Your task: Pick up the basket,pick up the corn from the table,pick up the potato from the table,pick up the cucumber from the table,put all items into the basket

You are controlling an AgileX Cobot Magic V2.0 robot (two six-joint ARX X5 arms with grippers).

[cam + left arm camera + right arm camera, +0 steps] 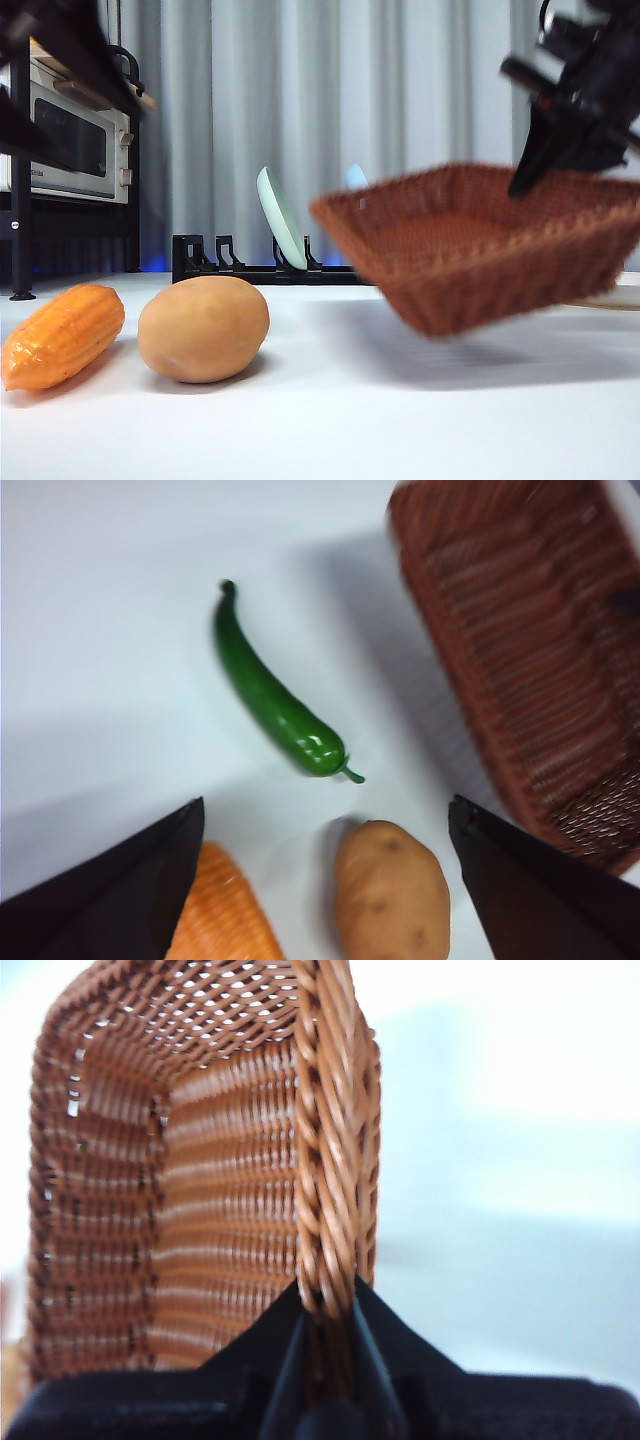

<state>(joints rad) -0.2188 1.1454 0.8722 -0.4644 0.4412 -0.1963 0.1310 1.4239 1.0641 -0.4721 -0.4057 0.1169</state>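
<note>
Right gripper has its jaws clamped on the basket rim, basket tilted above the table. Left gripper hovers, jaws wide, over corn, potato, cucumber.

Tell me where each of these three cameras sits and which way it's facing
Front view: low at table height, looking level across at corn, potato, lifted basket; dark arms at the top corners.
Left wrist: above cucumber; left gripper open.
Right wrist: along right gripper, shut on the rim.
All three share the basket.
</note>
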